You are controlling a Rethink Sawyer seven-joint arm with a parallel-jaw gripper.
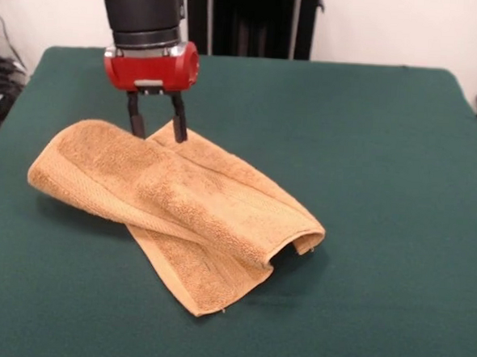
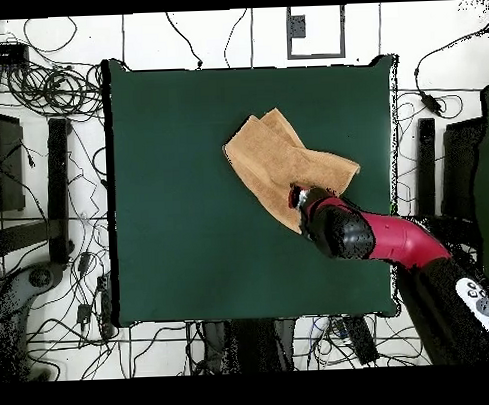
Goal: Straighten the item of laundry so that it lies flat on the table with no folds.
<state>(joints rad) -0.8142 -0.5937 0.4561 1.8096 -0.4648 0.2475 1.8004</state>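
Note:
The item of laundry [image 1: 180, 207], an orange-tan terry towel, lies crumpled on the green table [image 1: 369, 154], left of centre. One end is folded over the rest, and a raised loop opens at its right side. My gripper [image 1: 158, 133] stands upright at the towel's far edge. Its two dark fingers [image 1: 180, 120] are apart and open, their tips down at the cloth's edge, with a corner of the towel rising between them. In the overhead view the towel [image 2: 277, 154] lies right of the table's [image 2: 179, 213] middle. The arm covers its near corner where the gripper [image 2: 296, 199] sits.
Green cloth stretches wide to the right and front of the towel in the front view. Cables [image 2: 44, 87] and dark stands [image 2: 58, 177] lie on the floor around the table. The red arm [image 2: 390, 240] reaches in over the table's right edge in the overhead view.

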